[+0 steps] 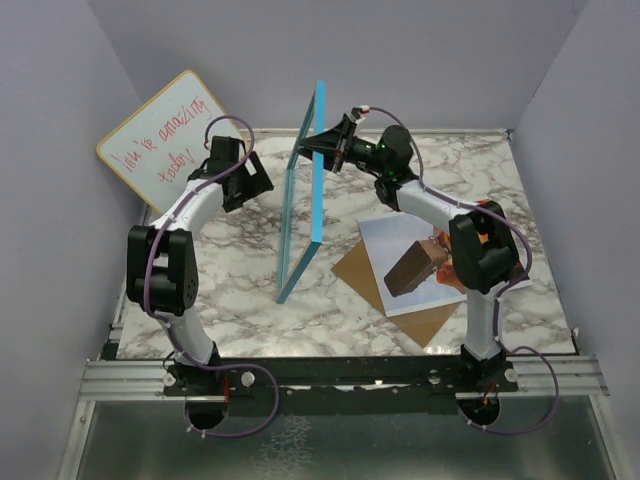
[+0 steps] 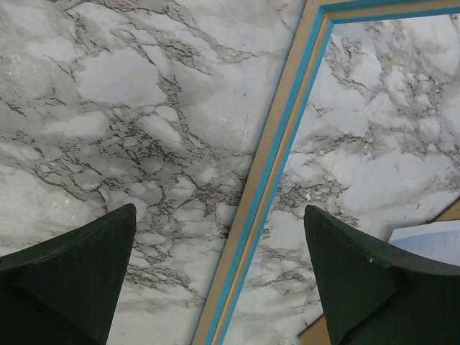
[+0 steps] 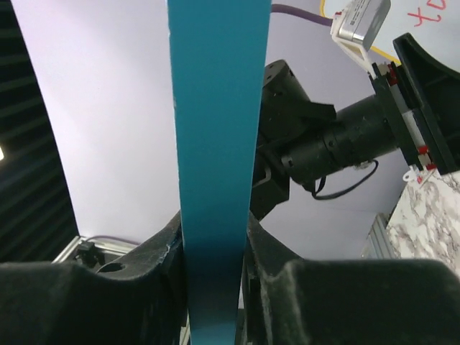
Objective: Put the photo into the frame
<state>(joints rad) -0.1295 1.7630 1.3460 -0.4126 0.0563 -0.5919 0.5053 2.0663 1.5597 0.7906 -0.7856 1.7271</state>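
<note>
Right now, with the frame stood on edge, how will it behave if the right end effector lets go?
Probably stiff: the frame looks straight though the right end effector pinches only one rail. Likely to tip: it stands thin-edged on the table. Seems light, being only thin rails.

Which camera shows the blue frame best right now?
Top external: the whole frame stands on edge, held by the right pincer. Left wrist shows one corner stretch; right wrist only a blue strip.

The frame (image 1: 318, 200) stands on edge on the table (image 1: 230, 270); whiteboard (image 1: 165, 135) left of it, photo (image 1: 385, 243) on the backing board (image 1: 352, 268) right of it.
</note>
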